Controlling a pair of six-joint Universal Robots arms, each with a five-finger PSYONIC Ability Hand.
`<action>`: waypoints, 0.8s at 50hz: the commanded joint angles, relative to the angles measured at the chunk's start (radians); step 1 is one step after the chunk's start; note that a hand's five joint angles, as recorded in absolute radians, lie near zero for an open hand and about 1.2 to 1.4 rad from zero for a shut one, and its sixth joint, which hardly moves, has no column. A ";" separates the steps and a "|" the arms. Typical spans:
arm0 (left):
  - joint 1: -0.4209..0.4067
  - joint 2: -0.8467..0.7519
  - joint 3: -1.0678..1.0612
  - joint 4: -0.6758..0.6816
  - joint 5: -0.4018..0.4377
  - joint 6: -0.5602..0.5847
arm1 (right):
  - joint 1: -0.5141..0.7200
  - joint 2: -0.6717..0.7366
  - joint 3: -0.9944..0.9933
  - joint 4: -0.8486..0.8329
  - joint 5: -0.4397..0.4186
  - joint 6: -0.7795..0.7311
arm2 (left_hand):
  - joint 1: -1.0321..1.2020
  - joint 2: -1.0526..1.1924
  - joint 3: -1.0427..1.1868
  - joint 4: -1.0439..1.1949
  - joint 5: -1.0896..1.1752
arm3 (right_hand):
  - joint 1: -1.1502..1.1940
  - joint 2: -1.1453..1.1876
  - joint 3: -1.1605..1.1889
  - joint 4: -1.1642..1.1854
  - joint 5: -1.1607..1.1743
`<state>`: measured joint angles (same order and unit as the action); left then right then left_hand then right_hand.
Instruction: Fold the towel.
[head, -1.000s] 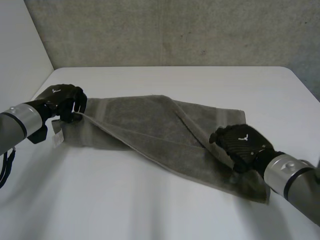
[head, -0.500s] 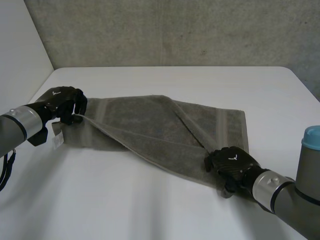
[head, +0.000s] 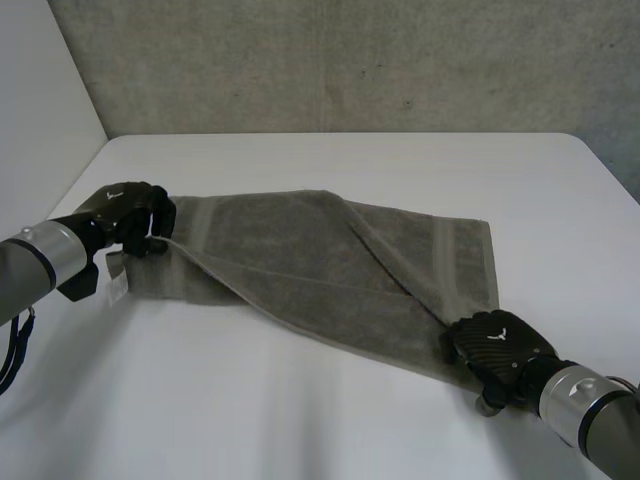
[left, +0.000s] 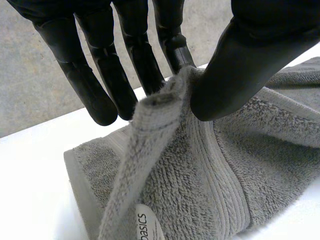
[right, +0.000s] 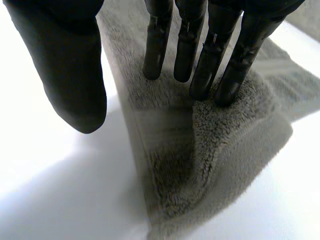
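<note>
A grey towel (head: 320, 260) lies partly folded on the white table (head: 300, 420), one layer turned diagonally over the other. My left hand (head: 130, 212) is at the towel's far-left corner. In the left wrist view its thumb (left: 240, 65) and fingers (left: 145, 60) pinch that raised corner of the towel (left: 200, 190). My right hand (head: 495, 350) sits at the towel's near-right corner. In the right wrist view its straight fingers (right: 160, 45) rest on the towel (right: 200, 145), while its thumb (right: 65, 65) hangs apart over bare table.
A white label (head: 117, 283) hangs from the towel's left end, and it is also seen below the pinched corner (left: 145, 225). A grey wall runs behind the table's far edge (head: 340, 134).
My right hand has slid back along the towel toward its near-right corner. My left hand keeps its pinch and has sunk slightly.
</note>
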<state>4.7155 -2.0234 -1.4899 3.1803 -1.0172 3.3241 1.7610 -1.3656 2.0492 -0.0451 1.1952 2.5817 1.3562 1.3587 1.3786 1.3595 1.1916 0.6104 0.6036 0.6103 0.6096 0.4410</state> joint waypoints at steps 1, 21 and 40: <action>0.002 0.000 -0.001 0.000 0.000 0.000 | -0.020 0.031 -0.014 -0.012 0.012 -0.014 | 0.040 0.038 0.018 0.037 0.030 | 0.003 0.010 0.003 0.004 -0.002; 0.003 0.000 -0.003 0.012 0.000 0.000 | -0.032 0.120 -0.139 -0.096 0.017 -0.021 | 0.040 0.038 0.018 0.037 0.030 | -0.003 0.004 -0.003 -0.002 -0.008; 0.003 -0.001 -0.003 0.017 0.000 -0.001 | -0.032 0.184 -0.199 -0.117 0.018 -0.063 | 0.040 0.038 0.018 0.037 0.030 | -0.032 -0.025 -0.032 -0.031 -0.037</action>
<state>4.7183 -2.0249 -1.4939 3.1968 -1.0171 3.3226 1.7289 -1.1841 1.8733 -0.1634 1.2129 2.5271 1.3562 1.3587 1.3786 1.3595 1.1916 0.6011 0.6012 0.6066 0.6076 0.4279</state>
